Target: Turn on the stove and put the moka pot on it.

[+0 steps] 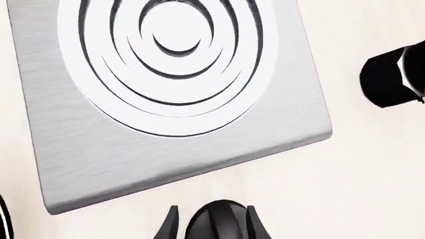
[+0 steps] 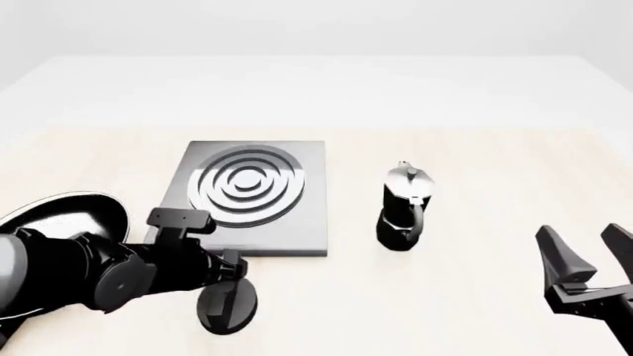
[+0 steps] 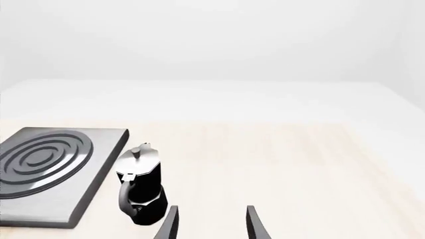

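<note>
The stove (image 2: 296,222) is a flat grey slab with a ringed burner (image 2: 244,183), left of the table's centre; it fills the left wrist view (image 1: 166,149). Its black oval knob (image 2: 227,308) lies in front of the slab. My left gripper (image 2: 230,291) stands open, and in the left wrist view the knob (image 1: 220,221) sits between its fingers (image 1: 170,226). The moka pot (image 2: 404,208) stands upright on the table to the right of the slab, handle toward me, and shows too in the wrist views (image 3: 141,186) (image 1: 390,74). My right gripper (image 2: 582,237) (image 3: 211,221) is open and empty, nearer than the pot and to its right.
A round black frying pan (image 2: 70,215) lies at the left of the stove, partly behind my left arm. Pale wooden tabletop (image 2: 475,297) stretches between the pot and the right gripper.
</note>
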Controlling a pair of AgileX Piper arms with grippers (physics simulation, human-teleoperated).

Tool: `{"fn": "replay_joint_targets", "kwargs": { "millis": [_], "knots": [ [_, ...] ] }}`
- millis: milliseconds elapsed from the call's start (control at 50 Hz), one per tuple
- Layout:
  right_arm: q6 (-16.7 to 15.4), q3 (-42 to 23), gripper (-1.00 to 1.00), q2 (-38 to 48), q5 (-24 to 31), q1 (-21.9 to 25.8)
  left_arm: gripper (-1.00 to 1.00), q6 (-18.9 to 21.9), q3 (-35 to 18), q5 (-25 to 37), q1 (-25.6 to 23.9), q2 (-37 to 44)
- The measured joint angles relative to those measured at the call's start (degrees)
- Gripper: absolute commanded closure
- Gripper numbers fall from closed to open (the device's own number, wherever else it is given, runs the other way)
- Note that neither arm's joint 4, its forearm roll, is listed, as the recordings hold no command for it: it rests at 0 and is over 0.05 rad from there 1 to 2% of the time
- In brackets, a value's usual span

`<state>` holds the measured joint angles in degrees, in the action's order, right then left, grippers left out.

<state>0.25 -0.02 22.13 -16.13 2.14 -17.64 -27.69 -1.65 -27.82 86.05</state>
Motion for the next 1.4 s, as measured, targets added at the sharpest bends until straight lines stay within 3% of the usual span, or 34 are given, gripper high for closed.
{"fn": "replay_joint_targets", "kwargs": {
  "millis": [200, 600, 760, 1000, 1240, 1400],
  "knots": [
    [0.0, 0.0, -1.00, 0.3, -0.3, 0.2, -1.00, 3.2, -1.3, 1.7, 5.2, -2.5],
    [-0.7, -0.4, -1.00, 3.2, -1.6, 0.7, -1.00, 4.8, 0.7, 1.0, 10.0, -5.2],
    [2.1, -7.8, -1.00, 7.2, 5.8, 5.5, -1.00, 10.9, 1.6, 0.7, 13.3, -18.1],
    [7.4, -18.9, -1.00, 14.1, 15.3, 11.8, -1.00, 12.6, 7.9, -4.4, 18.1, -37.5],
    [10.3, -25.2, -1.00, 21.5, 17.6, 15.2, -1.00, 20.1, 19.8, -6.9, 22.9, -62.1],
    [11.1, -27.1, -1.00, 26.6, 16.8, 16.3, -1.00, 21.4, 24.0, -9.0, 24.5, -68.1]
  ]
}}
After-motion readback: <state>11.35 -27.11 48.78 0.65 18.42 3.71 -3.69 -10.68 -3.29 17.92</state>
